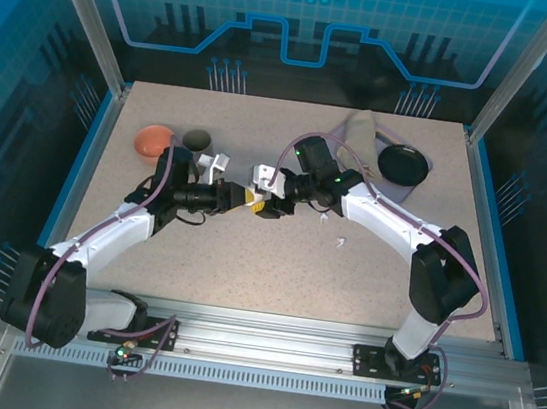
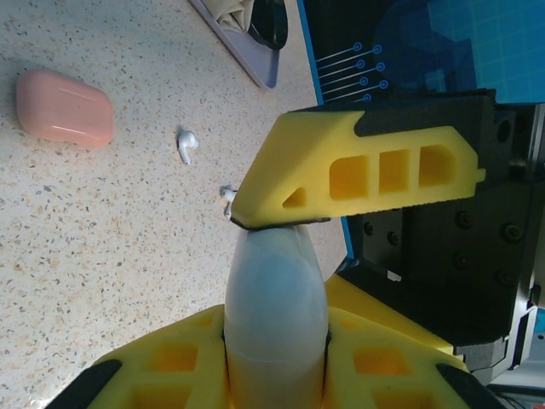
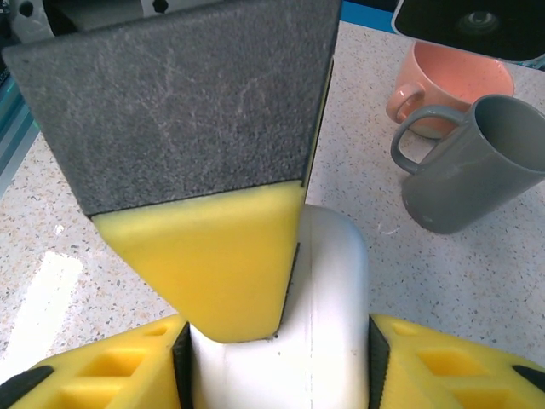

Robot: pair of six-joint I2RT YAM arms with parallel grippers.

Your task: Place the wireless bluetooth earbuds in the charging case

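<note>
You are at the case-handling step, and no earbud is in a case yet. Your left hand (image 1: 249,201) is pinching the white charging case (image 2: 277,315) between its yellow fingers (image 2: 358,170) over the middle of the tabletop (image 1: 244,271). Your right hand (image 1: 276,197) meets it from the 3 o'clock side. In the right wrist view its padded finger (image 3: 196,119) lies against the same case, so it also appears to be pinching it.

The case looks shut, with a seam running down its shell. The lid probably has to come open next. Hold the body firm with one hand and let the other work the lid along that seam without twisting the case out of the pinch.

Two white earbuds are loose on the tabletop. In the left wrist view, one earbud (image 2: 186,146) sits toward 11 o'clock of the case. The second earbud (image 2: 227,198) is just beside the upper fingertip and partly hidden by it. A pink charging case (image 2: 64,106) rests further toward 10 o'clock, closed. After the lid opens, you will need a fine pinch on an earbud.
</note>
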